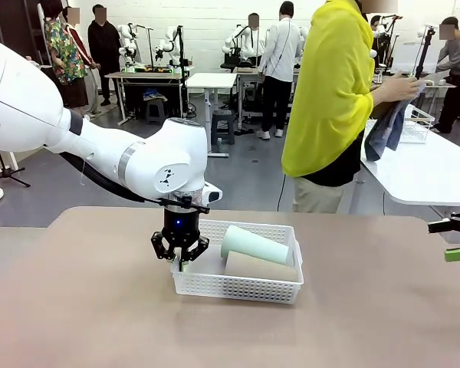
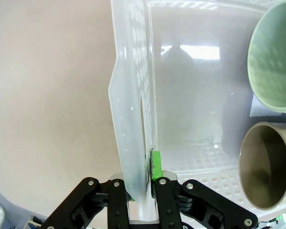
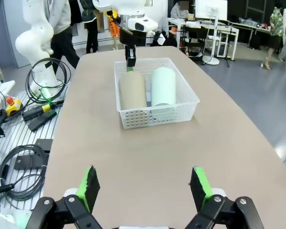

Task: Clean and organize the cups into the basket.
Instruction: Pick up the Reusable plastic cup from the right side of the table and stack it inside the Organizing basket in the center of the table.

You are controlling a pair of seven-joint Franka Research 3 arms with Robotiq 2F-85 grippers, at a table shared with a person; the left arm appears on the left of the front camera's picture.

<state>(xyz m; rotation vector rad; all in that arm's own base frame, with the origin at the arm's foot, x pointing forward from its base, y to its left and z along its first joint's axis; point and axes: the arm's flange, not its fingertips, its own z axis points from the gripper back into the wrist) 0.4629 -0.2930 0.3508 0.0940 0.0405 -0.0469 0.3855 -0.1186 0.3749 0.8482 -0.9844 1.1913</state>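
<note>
The white mesh basket [image 1: 238, 295] sits mid-table. Inside it, a mint green cup [image 1: 254, 244] and a tan cup [image 1: 261, 267] lie on their sides next to each other. My left gripper [image 1: 181, 263] points straight down, shut on the basket's left wall. In the left wrist view its fingertips [image 2: 157, 164] pinch that wall [image 2: 133, 119], and the open mouths of the mint cup [image 2: 271, 62] and tan cup [image 2: 264, 167] face the camera. My right gripper [image 3: 145, 188] hangs open over the table's right end [image 1: 456, 239], far from the basket [image 3: 157, 117].
A person in a yellow top [image 1: 333, 100] stands beyond the far edge, turned to a white side table [image 1: 429, 172] and holding a blue-grey cloth [image 1: 387, 126]. A wire rack [image 1: 418, 123] stands there. Cables [image 3: 38, 109] lie beside the table.
</note>
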